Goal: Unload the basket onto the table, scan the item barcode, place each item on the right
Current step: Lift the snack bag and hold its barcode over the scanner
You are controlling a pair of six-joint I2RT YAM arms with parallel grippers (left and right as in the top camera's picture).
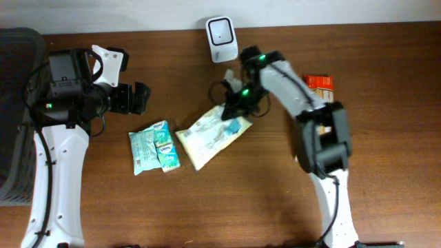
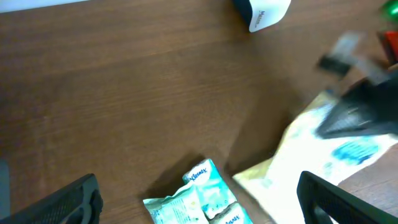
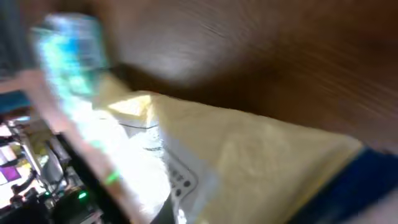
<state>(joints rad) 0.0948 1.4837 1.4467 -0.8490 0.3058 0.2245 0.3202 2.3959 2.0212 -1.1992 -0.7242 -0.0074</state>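
The grasp is in hand: the right gripper (image 1: pixel 231 109) has its fingers pinched shut on the yellow pouch (image 1: pixel 203 139), while the left gripper (image 1: pixel 142 97) has its fingers wide. The next move calls for lifting the barcode toward the scanner (image 1: pixel 222 29).

both arms wear white shells on the long links, with black housings at the joints. a thin black cable (image 1: pixel 43 148) runs along the left arm (image 1: pixel 62 172); small green lights glow on the right arm (image 1: pixel 288 84). the left pincer (image 1: pixel 146 98) is black, its fingers (image 2: pixel 68 202) blocky.
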